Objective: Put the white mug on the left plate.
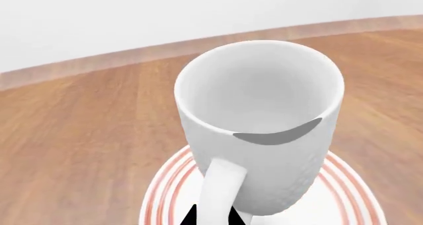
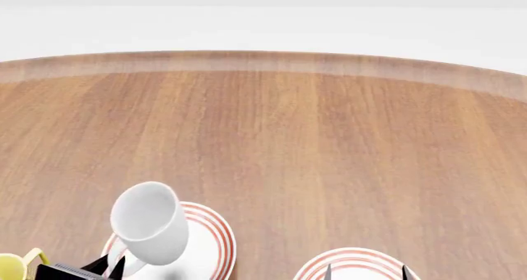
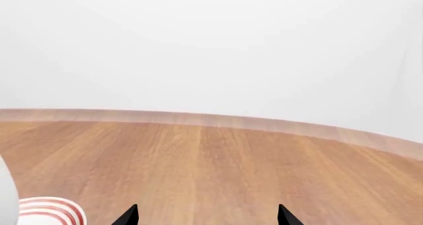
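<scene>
The left gripper's (image 1: 213, 216) black fingertips pinch the loop handle of the tall, glossy all-white mug (image 1: 264, 121), likely rigid, slick and breakable, tilted over the red-ringed round white left plate (image 2: 210, 243); the right gripper (image 3: 207, 216) hangs spread.

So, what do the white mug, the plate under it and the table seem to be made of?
The white mug looks like glazed ceramic: plain white with a smooth, softly shaded wall and a thick rim. The left plate seems ceramic too, white with thin red rings painted near its rim. The table looks like wood or a wood veneer, with brown grain streaks and a matte finish. These are renders, so only the look can be judged.
</scene>
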Tool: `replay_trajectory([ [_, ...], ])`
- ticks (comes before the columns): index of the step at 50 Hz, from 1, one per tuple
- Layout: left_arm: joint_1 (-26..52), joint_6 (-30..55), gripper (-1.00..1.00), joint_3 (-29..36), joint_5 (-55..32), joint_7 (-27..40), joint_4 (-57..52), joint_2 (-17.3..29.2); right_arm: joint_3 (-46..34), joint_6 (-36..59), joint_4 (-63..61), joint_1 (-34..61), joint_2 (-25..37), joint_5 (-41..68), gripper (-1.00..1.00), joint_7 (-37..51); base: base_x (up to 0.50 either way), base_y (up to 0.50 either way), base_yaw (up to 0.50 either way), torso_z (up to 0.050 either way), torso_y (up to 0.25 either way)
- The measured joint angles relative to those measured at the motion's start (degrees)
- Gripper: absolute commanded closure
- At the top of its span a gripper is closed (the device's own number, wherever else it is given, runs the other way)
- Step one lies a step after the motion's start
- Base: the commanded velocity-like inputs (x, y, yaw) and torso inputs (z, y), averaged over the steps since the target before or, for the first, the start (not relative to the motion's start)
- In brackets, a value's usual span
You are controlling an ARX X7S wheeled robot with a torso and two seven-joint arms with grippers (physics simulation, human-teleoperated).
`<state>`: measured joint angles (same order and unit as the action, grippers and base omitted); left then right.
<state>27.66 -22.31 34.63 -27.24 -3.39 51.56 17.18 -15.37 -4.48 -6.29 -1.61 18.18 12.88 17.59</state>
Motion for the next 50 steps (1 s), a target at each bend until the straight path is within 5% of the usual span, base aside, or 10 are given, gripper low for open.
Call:
replay_trajectory([
  [41, 7.3, -7.3, 1.0, -1.4, 1.4, -4.6, 20.6, -7.1, -0.3, -0.7, 0.3, 0.1, 0.5, 0.5, -1.0, 0.5, 0.0, 0.0, 0.0, 0.0, 0.0],
  [42, 7.3, -7.3, -1.0, -1.6, 1.6, -4.6, 20.9, -7.2, -0.4, -0.8, 0.3, 0.1, 0.5, 0.5, -1.0, 0.5, 0.0, 0.0, 0.0, 0.0, 0.0],
  [50, 7.8, -7.8, -1.0, -3.0, 2.2, -4.4, 22.0, -7.6, -0.5, -0.8, 0.4, 0.1, 0.6, 0.5, -1.0, 0.6, 0.0, 0.0, 0.0, 0.0, 0.0],
])
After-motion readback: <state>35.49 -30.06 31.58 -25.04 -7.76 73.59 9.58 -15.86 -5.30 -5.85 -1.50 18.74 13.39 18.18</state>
